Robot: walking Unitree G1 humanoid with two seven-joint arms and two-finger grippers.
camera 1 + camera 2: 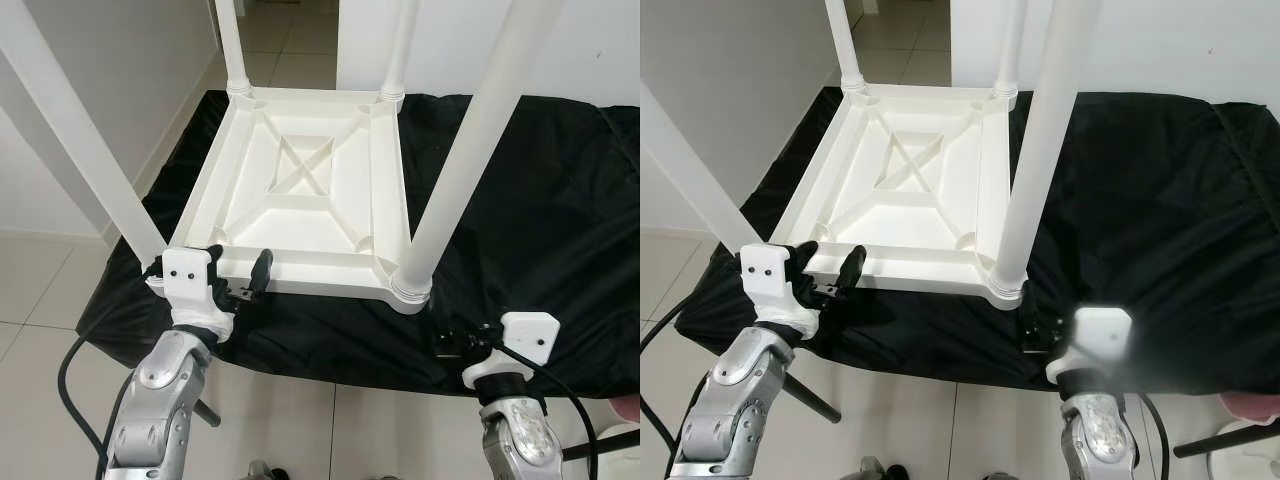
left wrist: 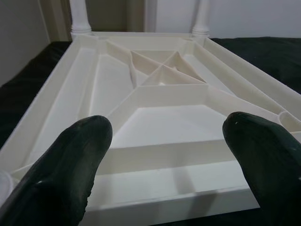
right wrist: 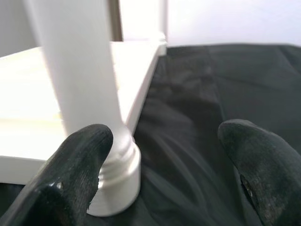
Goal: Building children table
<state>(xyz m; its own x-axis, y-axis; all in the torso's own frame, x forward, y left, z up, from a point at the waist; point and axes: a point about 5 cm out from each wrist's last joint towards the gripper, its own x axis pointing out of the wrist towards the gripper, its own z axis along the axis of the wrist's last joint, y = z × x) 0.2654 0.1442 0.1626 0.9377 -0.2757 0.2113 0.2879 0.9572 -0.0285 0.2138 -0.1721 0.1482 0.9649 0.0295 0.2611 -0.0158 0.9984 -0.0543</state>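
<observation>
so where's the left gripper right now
In the left eye view, the left gripper is open at the upturned white table's near edge, beside its near-left leg.

You have a white table (image 1: 300, 190) here, plain plastic all over, with an X pattern of ribs moulded into its underside. Its four legs (image 1: 470, 150) are the same white. It lies on a black cloth (image 1: 540, 220), unpatterned (a slight sheen shows on the folds). Your left gripper (image 2: 164, 155) has black fingers (image 2: 70, 165) and a white housing on a silver arm (image 1: 160, 400); the right gripper (image 3: 160, 165) matches, black fingers (image 3: 254, 160), white housing, silver arm (image 1: 520, 435). Black cables (image 1: 75, 390) run along both arms. The floor (image 1: 40, 290) is pale beige tile with thin grey joints, and the walls (image 1: 120, 70) are white.
</observation>
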